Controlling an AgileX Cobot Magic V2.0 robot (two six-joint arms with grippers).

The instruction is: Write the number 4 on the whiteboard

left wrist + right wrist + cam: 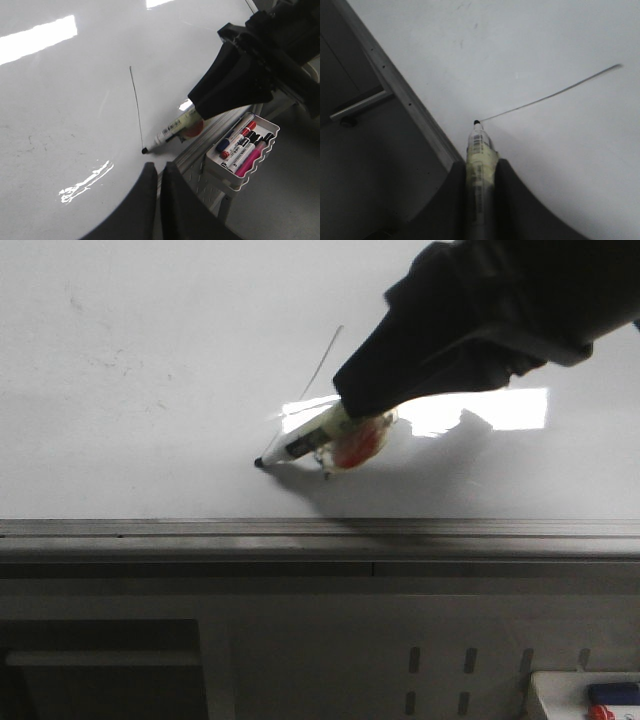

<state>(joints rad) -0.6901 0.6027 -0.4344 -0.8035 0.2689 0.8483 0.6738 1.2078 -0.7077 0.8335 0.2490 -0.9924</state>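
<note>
Front view: right end effector (340, 430) tilts marker (300, 445) onto whiteboard (150, 390).

Dim, grainy frames — glare patches on whiteboard (150, 360).

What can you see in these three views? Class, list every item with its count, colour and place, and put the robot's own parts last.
whiteboard: one, glossy white with a grey metal rim, filling the scene ahead of the robot.
number 4: one thin dark stroke only so far, ending at the marker's tip.
marker: one, pale barrel with a black tip, tip touching the board.
tray: one, white, beside the board's rim on the robot's right.
spare markers: several, with red, blue, black and pink parts, lying in the tray.
right end effector: one, black, shut on the marker.
left end effector: one, black, fingers close together with a narrow gap, holding nothing, near the board's rim.
</note>
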